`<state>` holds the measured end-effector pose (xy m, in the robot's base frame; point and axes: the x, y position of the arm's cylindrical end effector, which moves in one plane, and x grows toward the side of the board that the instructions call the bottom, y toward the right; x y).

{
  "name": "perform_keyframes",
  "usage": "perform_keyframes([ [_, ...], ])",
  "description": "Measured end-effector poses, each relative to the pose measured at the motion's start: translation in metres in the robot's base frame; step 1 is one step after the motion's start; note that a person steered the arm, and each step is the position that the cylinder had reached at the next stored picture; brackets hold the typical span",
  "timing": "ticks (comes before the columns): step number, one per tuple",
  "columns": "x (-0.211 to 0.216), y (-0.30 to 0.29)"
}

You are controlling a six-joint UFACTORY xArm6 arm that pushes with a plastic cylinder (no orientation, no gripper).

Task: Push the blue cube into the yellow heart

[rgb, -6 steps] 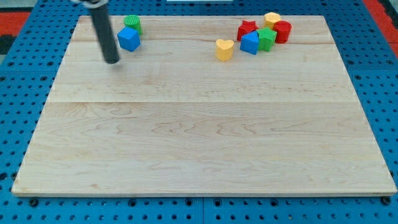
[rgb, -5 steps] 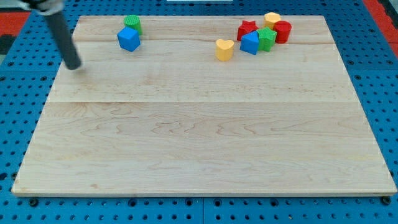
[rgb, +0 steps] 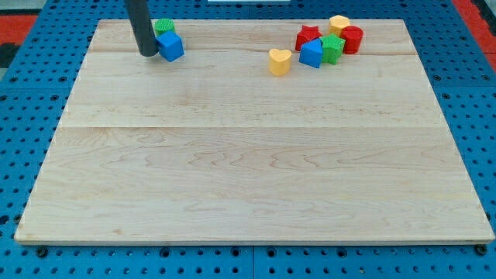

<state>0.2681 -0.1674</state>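
My tip [rgb: 146, 53] touching blue cube [rgb: 170, 46] on its left; yellow heart [rgb: 280, 61] well apart rightward; push barely begun; no claw fitted

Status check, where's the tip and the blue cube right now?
My tip against the view's left side of the blue cube. Yellow heart off to the view's right, apart from the cube. Green block just behind the cube; board between cube and heart bare.

Pale matt wooden board [rgb: 256, 170], matt blue cube [rgb: 170, 46]

Robotics lab bench, blue pegboard base [rgb: 31, 116], wooden board [rgb: 256, 155]
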Motion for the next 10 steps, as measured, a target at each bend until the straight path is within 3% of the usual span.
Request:
perform_keyframes([
  [2,-0.018,0.01],
  [4,-0.015,0.144],
  [5,-0.005,0.178],
  [7,0.006,0.053],
  [8,-0.012,-0.085],
  [9,-0.048,-0.063],
  [10,-0.056,0.002],
])
